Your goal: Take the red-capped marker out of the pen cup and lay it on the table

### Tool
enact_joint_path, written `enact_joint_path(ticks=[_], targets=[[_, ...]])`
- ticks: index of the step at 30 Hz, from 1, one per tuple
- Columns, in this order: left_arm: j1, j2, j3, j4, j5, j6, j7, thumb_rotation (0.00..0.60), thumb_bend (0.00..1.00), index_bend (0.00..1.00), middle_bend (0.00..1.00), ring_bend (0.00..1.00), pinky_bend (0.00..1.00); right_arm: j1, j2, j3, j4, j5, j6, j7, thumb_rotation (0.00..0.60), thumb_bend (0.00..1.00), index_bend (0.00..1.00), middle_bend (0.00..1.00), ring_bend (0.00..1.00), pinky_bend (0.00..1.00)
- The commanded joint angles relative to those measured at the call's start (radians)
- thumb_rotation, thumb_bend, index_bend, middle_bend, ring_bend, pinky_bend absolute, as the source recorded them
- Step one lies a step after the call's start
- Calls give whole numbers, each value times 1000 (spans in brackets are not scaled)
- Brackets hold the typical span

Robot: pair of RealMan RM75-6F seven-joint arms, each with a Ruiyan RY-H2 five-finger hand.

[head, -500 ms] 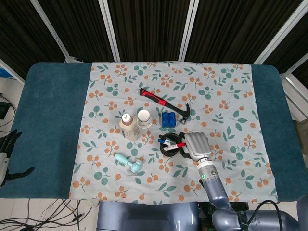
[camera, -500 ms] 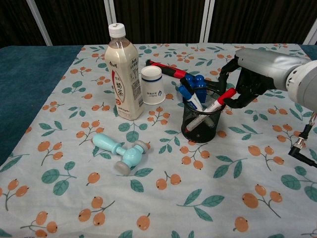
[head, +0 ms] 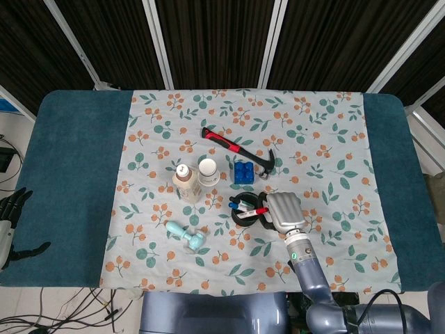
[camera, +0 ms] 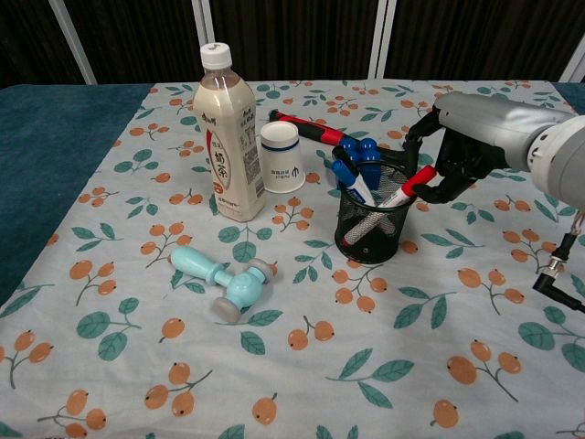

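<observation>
The red-capped marker [camera: 408,187] leans in the black mesh pen cup [camera: 374,219], its cap sticking out over the right rim. Blue-capped markers [camera: 350,181] stand beside it in the cup. My right hand [camera: 466,146] hovers at the cup's right side, fingers [camera: 445,186] curled just behind the red cap and thumb arched above it, not visibly clamped. From above, the right hand [head: 284,211] sits against the cup [head: 247,211]. My left hand [head: 10,224] hangs off the table's left edge, fingers apart, holding nothing.
A milk-tea bottle [camera: 228,137] and a white paper cup [camera: 281,157] stand left of the pen cup. A red-handled hammer [head: 236,148] and a blue block [head: 243,172] lie behind it. A teal toy hammer [camera: 221,279] lies at front left.
My right hand has stayed in place beside the cup. The red-capped marker still leans in the cup, barely moved.
</observation>
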Motion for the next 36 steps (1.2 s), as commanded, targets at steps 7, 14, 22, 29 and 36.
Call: enact_joint_path(ticks=[7,14,22,29,36], targets=[[0,0,0,1,0,0,-2,600,0,0,0,0,0,-1,2,-5,-1,-2,6,-2,600,499,607,1000,1000,1000],[0,1,0,-1,-1,-1,-1,600,0,0,0,0,0,-1,5,-6,2,2,7,-1,600,500,611,1000,1000,1000],[0,1,0,-2,-1,-1,-3,600,0,0,0,0,0,-7,11,-11,-4,-5,11,4,600,501,616,1000,1000,1000],[0,1,1,-1,2,2,-2,600,0,0,0,0,0,-23,99,6,-115,-57,55,0,600,501,631,1000,1000,1000],[1,-1,3,-1,12,7,2,600,0,0,0,0,0,-65,257,26,-256,-133,99,28,600,501,633,1000,1000,1000]])
